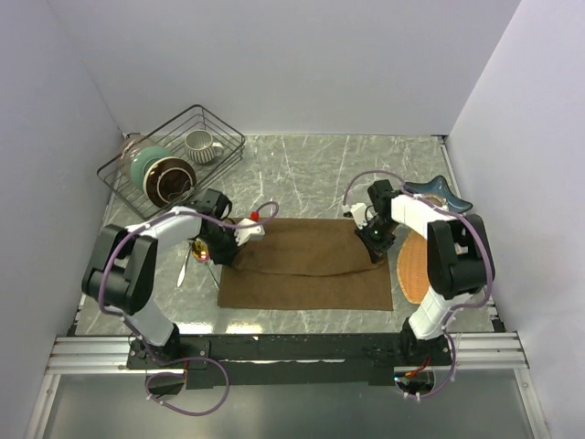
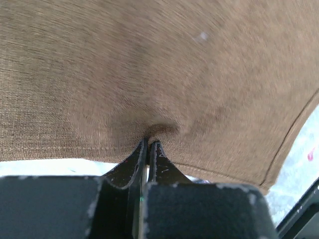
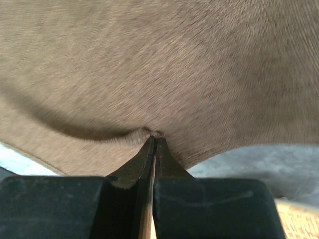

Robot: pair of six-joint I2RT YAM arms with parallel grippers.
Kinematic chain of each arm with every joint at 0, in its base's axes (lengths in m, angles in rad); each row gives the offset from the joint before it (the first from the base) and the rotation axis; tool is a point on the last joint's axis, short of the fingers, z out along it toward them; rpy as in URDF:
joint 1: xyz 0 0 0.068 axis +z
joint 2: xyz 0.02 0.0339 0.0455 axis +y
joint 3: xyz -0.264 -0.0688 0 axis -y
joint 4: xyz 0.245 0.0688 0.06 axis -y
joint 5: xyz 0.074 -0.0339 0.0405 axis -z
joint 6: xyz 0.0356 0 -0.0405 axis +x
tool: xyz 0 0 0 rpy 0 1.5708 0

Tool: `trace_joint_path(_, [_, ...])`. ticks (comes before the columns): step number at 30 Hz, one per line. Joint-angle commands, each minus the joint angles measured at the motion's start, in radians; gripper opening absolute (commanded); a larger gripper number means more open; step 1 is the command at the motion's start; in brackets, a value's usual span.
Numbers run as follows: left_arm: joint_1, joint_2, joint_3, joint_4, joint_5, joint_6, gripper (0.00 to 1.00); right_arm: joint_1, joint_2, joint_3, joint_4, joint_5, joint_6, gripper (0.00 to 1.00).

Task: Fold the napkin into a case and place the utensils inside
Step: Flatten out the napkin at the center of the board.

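The dark-brown napkin (image 1: 311, 274) lies across the lower middle of the top view on the marble surface (image 1: 302, 165), its upper edge lying flat. The left claw (image 2: 149, 143) is clamped on the cloth about midway down its left edge, fabric puckered between the closed tips. The right claw (image 3: 154, 139) pinches the right edge the same way. The utensils (image 1: 190, 258) lie on the surface just left of the napkin, partly hidden by the left arm. A woven mat (image 1: 409, 270) sits just beside the napkin's right edge.
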Motion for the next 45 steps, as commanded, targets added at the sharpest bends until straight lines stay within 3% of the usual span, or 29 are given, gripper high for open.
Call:
trace_joint_path(1, [0.008, 0.125, 0.069, 0.128, -0.118, -0.081, 0.01, -0.004, 0.075, 0.079, 0.106, 0.076, 0.049, 0.0])
trace_joint_path(9, [0.112, 0.269, 0.329, 0.07, -0.148, -0.098, 0.01, -0.038, 0.198, 0.331, 0.088, 0.082, 0.075, 0.0])
trace_joint_path(15, [0.135, 0.223, 0.42, -0.06, -0.095, 0.0, 0.01, -0.042, 0.08, 0.325, 0.005, 0.008, 0.035, 0.0])
trace_joint_path(27, [0.135, 0.105, 0.308, -0.246, -0.035, 0.138, 0.01, 0.019, -0.077, 0.125, -0.035, -0.041, 0.055, 0.0])
trace_joint_path(38, [0.083, 0.097, 0.192, -0.135, -0.065, 0.052, 0.01, 0.028, -0.005, 0.049, 0.065, 0.04, 0.061, 0.0])
trace_joint_path(45, [0.072, 0.088, 0.173, -0.126, -0.107, 0.048, 0.01, 0.022, -0.023, 0.062, 0.035, 0.039, 0.05, 0.0])
